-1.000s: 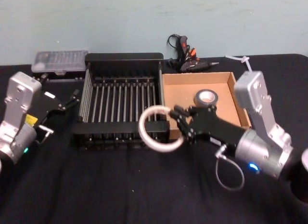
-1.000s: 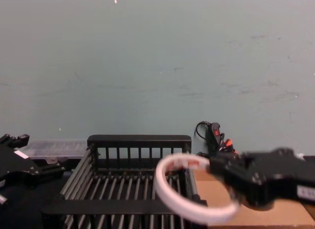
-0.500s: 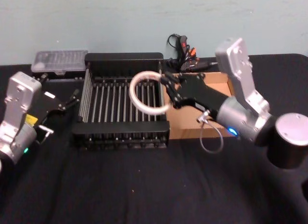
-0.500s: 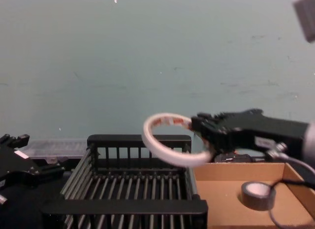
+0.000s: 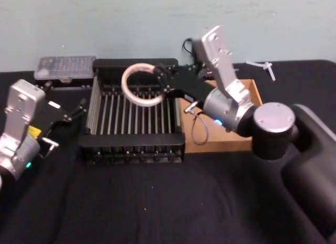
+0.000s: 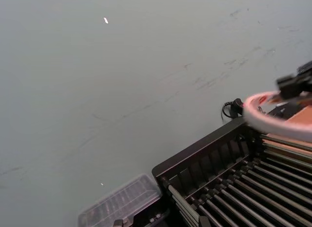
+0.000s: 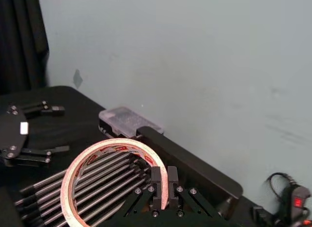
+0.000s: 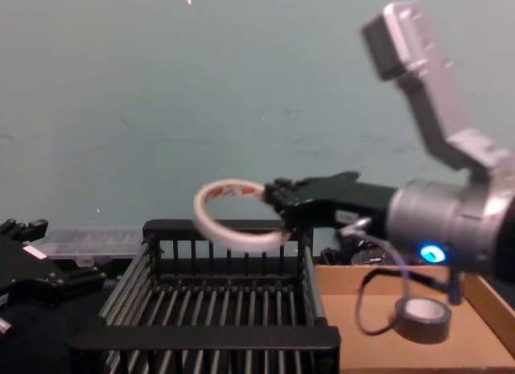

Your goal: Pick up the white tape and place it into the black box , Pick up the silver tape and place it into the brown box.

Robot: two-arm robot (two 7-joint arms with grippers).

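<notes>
white tape (image 5: 140,85) above black box (image 5: 134,63), brown box (image 5: 251,144) right

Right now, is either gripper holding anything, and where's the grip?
The right gripper holds the white tape by its band, one finger inside the ring and one outside, above the black box. The left gripper holds nothing.
</notes>
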